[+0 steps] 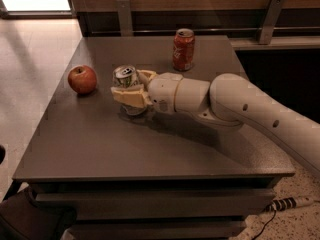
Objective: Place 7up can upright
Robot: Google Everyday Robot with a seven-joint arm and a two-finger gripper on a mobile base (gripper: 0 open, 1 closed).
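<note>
While mid-table [100,144], fingers [129,97] seemingly clasp 7up can [125,75].

Grey table [100,149] holds apple [82,79], red can [183,50], 7up can [125,77] in pincer [129,90].

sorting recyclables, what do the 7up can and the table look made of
7up can: thin metal, probably aluminium, given its shiny silver top; the gripper is shut around it, beside the apple. Table: matte grey-brown top, maybe laminate; can't tell.

A small silver can [125,82] with green markings is shown held upright, pull-tab top facing up, in the left half of the table [100,144], midway between near and far edges, clasped around its body by the gripper [134,88].
</note>
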